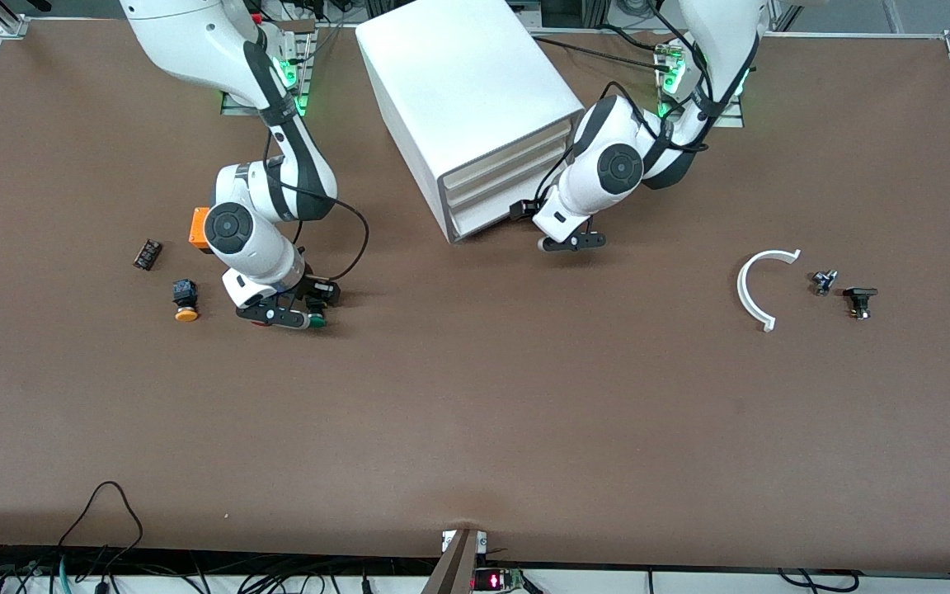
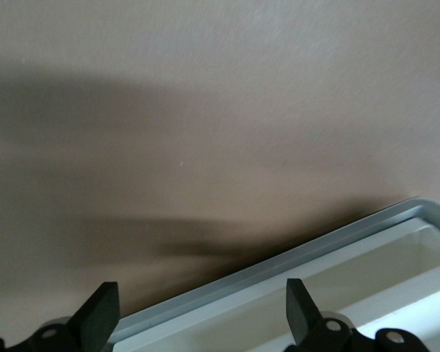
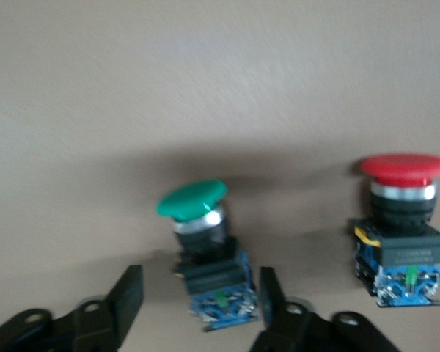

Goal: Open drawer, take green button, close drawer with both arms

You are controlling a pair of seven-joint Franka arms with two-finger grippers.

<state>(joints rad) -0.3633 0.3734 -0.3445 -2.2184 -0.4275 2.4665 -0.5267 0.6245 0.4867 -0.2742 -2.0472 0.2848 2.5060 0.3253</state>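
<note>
Green-capped, the button (image 3: 205, 249) lies on the brown bench (image 1: 475, 412), nearer the front camera than the white cabinet (image 1: 463, 91) and toward the right arm's end. The right tool (image 1: 292, 316) is down around it, fingers (image 3: 125, 297) spread to either side of its black-and-blue body, not gripping. A red-capped button (image 3: 405, 227) stands just beside it, and an orange-capped button (image 1: 185, 300) lies farther toward that same end. The left tool (image 1: 572, 242) sits low at the cabinet's front, by the corner toward the left arm's end, its fingers (image 2: 101, 314) spread apart and holding nothing. The drawer (image 1: 493, 219), lowest in the cabinet, sits flush with the two above it.
</note>
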